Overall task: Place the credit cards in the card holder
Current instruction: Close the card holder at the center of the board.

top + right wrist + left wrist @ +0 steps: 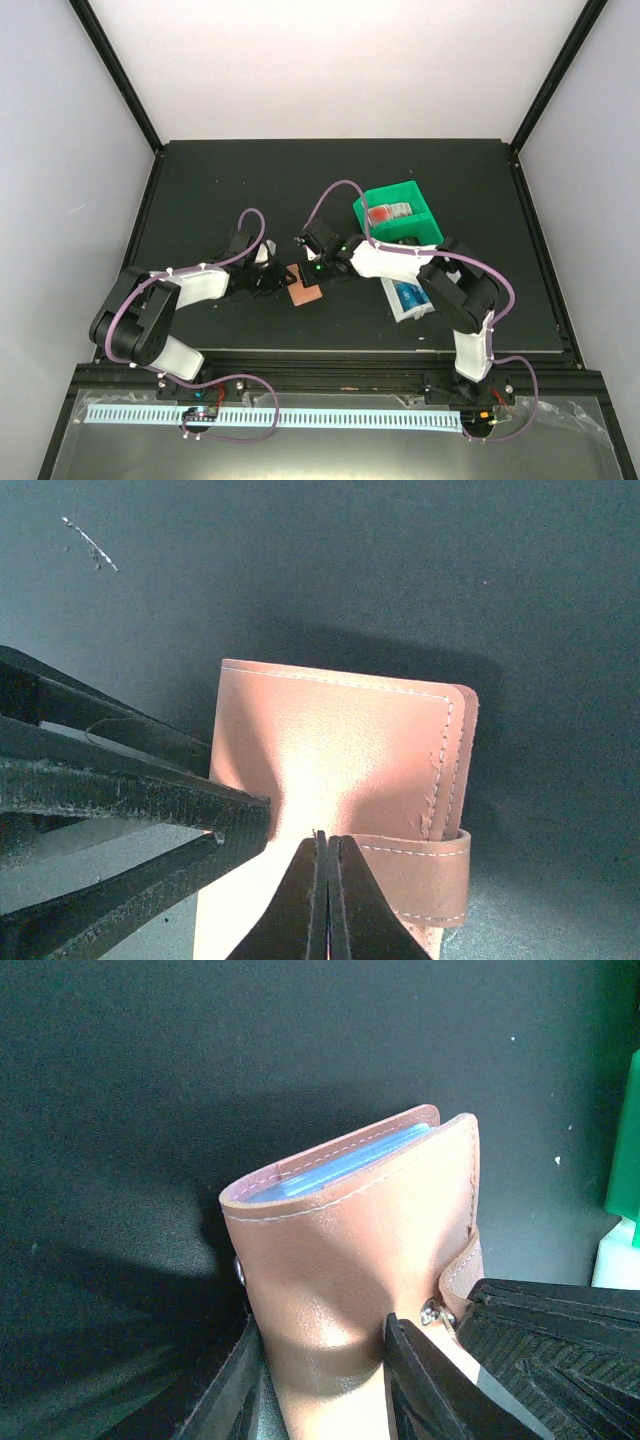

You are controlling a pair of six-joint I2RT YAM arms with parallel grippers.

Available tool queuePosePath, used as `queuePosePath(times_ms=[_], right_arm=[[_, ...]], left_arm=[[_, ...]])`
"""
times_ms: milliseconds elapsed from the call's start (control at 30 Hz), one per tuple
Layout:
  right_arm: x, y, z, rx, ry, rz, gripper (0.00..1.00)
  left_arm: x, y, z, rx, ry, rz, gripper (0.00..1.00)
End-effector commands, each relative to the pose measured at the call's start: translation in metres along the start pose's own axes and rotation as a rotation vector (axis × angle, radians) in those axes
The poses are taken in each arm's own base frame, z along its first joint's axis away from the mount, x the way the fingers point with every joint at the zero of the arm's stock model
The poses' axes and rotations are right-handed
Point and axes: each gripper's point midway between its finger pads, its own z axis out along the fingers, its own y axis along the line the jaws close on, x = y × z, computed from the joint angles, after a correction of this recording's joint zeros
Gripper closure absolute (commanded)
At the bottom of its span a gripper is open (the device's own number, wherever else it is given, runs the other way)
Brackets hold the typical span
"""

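The salmon-pink card holder (340,1260) lies folded on the black table, with its snap tab wrapped round one edge. Blue edges of the credit cards (345,1165) show between its covers. My left gripper (320,1340) has one finger on each side of the card holder and is part open. My right gripper (327,842) is shut with nothing between its fingers, and its tips rest on the cover of the card holder (340,750) beside the tab. In the top view both grippers meet at the card holder (305,295), the left gripper (280,280) from the left and the right gripper (312,268) from the right.
A green bin (400,215) holding a red and white item stands behind the right arm. A white bin (408,297) with blue contents lies to the right of the card holder. The table's front edge runs well below the card holder.
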Motion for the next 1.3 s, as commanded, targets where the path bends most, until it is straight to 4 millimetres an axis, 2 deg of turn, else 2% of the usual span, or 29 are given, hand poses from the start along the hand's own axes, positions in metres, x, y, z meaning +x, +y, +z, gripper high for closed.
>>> queuePosePath(times_ms=[0, 400, 567, 867, 1100, 1267], right_arm=[[0.01, -0.001, 0.01, -0.007, 0.042, -0.006, 0.99], [0.01, 0.002, 0.019, -0.026, 0.047, 0.004, 0.99], [0.017, 0.0, 0.021, -0.018, 0.065, -0.002, 0.99], [0.049, -0.004, 0.026, 0.004, 0.169, 0.021, 0.99], [0.075, -0.003, 0.038, 0.007, 0.237, 0.023, 0.99], [0.09, -0.013, 0.043, 0.05, 0.275, 0.031, 0.99]], left_arm=[[0.019, 0.044, 0.008, -0.161, 0.051, -0.042, 0.65], [0.021, 0.044, 0.01, -0.152, 0.063, -0.044, 0.65], [0.023, 0.044, 0.012, -0.147, 0.071, -0.045, 0.66], [0.024, 0.045, 0.014, -0.144, 0.083, -0.05, 0.67], [0.025, 0.046, 0.015, -0.145, 0.087, -0.05, 0.68], [0.025, 0.047, 0.015, -0.149, 0.089, -0.05, 0.69]])
